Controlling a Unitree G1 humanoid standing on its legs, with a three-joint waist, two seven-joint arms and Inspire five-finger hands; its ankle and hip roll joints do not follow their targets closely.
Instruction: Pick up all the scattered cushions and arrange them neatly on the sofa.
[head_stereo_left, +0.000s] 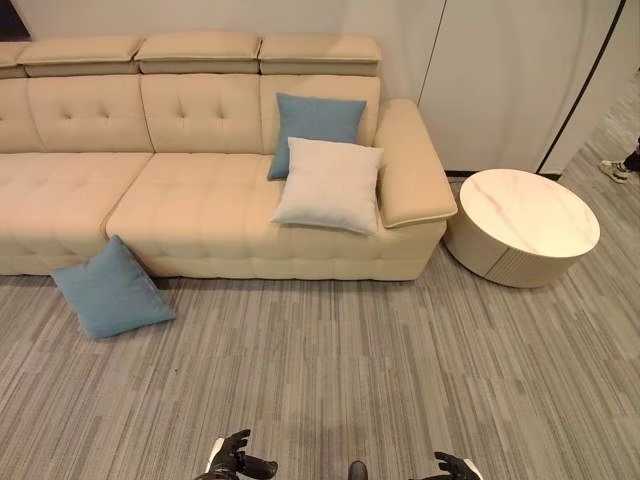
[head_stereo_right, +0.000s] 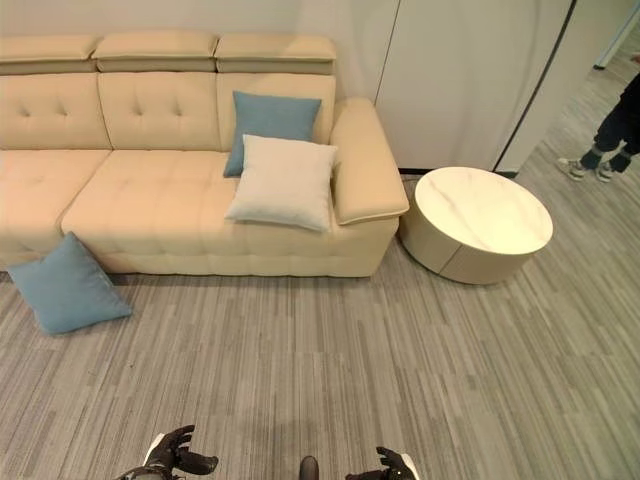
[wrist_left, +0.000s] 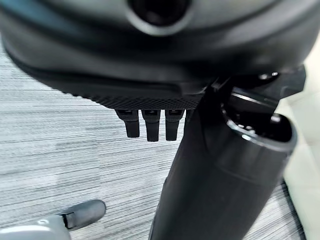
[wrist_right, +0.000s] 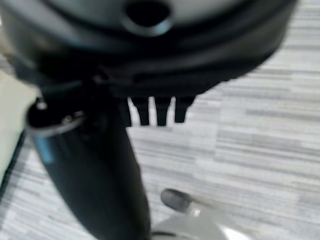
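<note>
A blue cushion (head_stereo_left: 110, 290) lies on the floor, leaning against the front of the beige sofa (head_stereo_left: 180, 205) near its middle. At the sofa's right end a second blue cushion (head_stereo_left: 316, 124) stands against the backrest. A cream cushion (head_stereo_left: 330, 185) leans in front of it on the seat, beside the armrest. My left hand (head_stereo_left: 235, 460) and right hand (head_stereo_left: 455, 466) hang low at the near edge of the floor, far from every cushion. Both are open with relaxed fingers (wrist_left: 147, 127) and hold nothing; the right hand's fingers (wrist_right: 160, 112) also point at bare floor.
A round low table with a white marble top (head_stereo_left: 525, 215) stands just right of the sofa's armrest. A person's legs and shoes (head_stereo_right: 600, 150) show at the far right. Grey striped carpet (head_stereo_left: 350, 370) spreads between me and the sofa.
</note>
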